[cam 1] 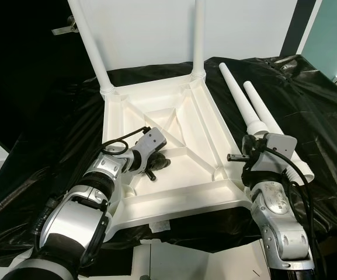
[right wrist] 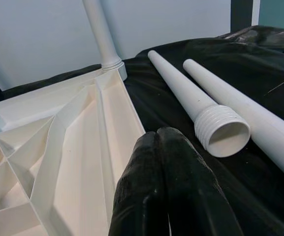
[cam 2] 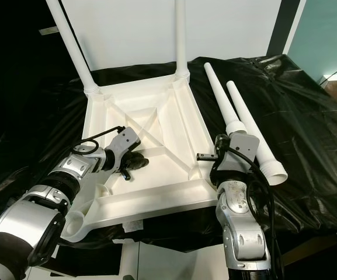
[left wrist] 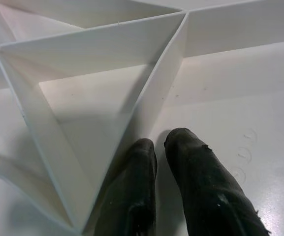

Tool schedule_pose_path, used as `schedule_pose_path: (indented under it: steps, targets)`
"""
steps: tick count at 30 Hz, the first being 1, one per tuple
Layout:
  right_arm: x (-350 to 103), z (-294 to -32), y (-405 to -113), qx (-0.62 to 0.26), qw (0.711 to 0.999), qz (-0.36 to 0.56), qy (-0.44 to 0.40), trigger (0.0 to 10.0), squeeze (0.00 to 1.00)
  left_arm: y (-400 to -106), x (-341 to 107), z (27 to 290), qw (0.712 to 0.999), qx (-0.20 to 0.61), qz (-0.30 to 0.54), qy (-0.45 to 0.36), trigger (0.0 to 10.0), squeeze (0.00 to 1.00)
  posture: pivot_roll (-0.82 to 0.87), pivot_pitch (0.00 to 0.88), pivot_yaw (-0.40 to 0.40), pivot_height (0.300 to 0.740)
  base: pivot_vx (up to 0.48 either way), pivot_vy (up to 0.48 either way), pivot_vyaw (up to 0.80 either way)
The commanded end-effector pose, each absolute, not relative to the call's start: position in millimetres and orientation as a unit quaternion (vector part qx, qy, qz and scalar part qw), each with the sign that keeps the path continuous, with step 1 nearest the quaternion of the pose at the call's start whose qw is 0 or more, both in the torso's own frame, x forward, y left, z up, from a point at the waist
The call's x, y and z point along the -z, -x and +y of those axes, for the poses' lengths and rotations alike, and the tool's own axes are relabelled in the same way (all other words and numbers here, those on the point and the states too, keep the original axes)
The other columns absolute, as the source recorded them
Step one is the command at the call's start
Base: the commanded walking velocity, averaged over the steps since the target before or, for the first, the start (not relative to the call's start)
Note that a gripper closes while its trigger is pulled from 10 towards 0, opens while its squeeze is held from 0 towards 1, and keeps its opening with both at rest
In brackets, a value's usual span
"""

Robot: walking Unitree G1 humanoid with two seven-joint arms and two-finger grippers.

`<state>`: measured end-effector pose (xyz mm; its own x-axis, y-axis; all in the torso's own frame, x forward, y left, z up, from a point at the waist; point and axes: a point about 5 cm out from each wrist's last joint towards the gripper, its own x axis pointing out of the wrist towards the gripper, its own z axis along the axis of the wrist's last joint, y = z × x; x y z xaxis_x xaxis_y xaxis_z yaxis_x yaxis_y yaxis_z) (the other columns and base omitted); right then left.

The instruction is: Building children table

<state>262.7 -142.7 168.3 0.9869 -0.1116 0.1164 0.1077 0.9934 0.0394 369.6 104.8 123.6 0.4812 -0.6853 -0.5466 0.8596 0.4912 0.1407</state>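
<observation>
Both claws closed: left claw (cam 1: 158,165) inside tabletop (cam 1: 200,131) ribs, right claw (cam 1: 236,157) beside rim

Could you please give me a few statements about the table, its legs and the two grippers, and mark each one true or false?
1. The white tabletop lies upside down on the black sheet. True.
2. All four legs are already fitted. False: two legs stand fitted at the far corners, and two loose legs lie on the sheet.
3. The left gripper rests inside the ribbed underside. True.
4. The right gripper holds a loose leg. False: its fingers are shut on nothing, beside the threaded end.
5. The loose legs lie to the robot's left of the tabletop. False: to its right.
</observation>
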Motion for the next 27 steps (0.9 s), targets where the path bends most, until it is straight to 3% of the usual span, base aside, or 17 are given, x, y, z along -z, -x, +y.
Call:
schedule_pose_path:
  steps: [1, 6, 9, 11, 13, 14, 15, 22, 25, 27]
  targets:
    - [-168, -140, -264, 0.051, 0.997, -0.056, -0.017, 10.0, 0.00, -389, -128, 130, 0.933, 0.195, 0.161, -0.256, 10.0, 0.00, -0.16, 0.021, 0.088, 0.740, 0.000, 0.000, 0.00]
    - [-168, -140, -265, 0.051, 0.997, -0.057, -0.017, 10.0, 0.00, -390, -131, 127, 0.937, 0.196, 0.148, -0.247, 10.0, 0.00, -0.16, 0.021, 0.091, 0.740, 0.000, 0.000, 0.00]
    - [-168, -140, -265, 0.053, 0.997, -0.057, -0.018, 10.0, 0.00, -387, -136, 111, 0.939, 0.258, 0.120, -0.191, 10.0, 0.00, -0.16, 0.021, 0.091, 0.740, 0.000, 0.000, 0.00]
    - [-168, -140, -265, 0.053, 0.997, -0.057, -0.018, 10.0, 0.00, -387, -136, 111, 0.939, 0.258, 0.120, -0.191, 10.0, 0.00, -0.16, 0.021, 0.091, 0.740, 0.000, 0.000, 0.00]
    - [-167, -141, -264, 0.053, 0.997, -0.056, -0.017, 10.0, 0.00, -374, -143, 86, 0.914, 0.388, 0.088, -0.078, 10.0, 0.00, -0.16, 0.018, 0.085, 0.740, 0.000, 0.000, 0.00]
    - [-167, -141, -264, 0.053, 0.997, -0.056, -0.017, 10.0, 0.00, -374, -143, 86, 0.914, 0.388, 0.088, -0.078, 10.0, 0.00, -0.16, 0.018, 0.085, 0.740, 0.000, 0.000, 0.00]
    - [-168, -142, -265, 0.053, 0.997, -0.056, -0.016, 10.0, 0.00, -366, -148, 79, 0.894, 0.441, 0.066, -0.036, 10.0, 0.00, -0.16, 0.014, 0.082, 0.740, 0.000, 0.000, 0.00]
    - [-168, -143, -267, 0.050, 0.997, -0.057, -0.013, 10.0, 0.00, -352, -162, 80, 0.861, 0.508, 0.024, 0.025, 10.0, 0.00, -0.15, 0.006, 0.075, 0.740, 0.000, 0.000, 0.00]
    - [-169, -142, -268, 0.047, 0.997, -0.058, -0.013, 10.0, 0.00, -340, -183, 84, 0.822, 0.562, -0.012, 0.088, 10.0, 0.00, -0.15, 0.006, 0.076, 0.740, 0.000, 0.000, 0.00]
    - [-169, -142, -268, 0.047, 0.997, -0.058, -0.013, 10.0, 0.00, -340, -183, 84, 0.822, 0.562, -0.012, 0.088, 10.0, 0.00, -0.15, 0.006, 0.076, 0.740, 0.000, 0.000, 0.00]
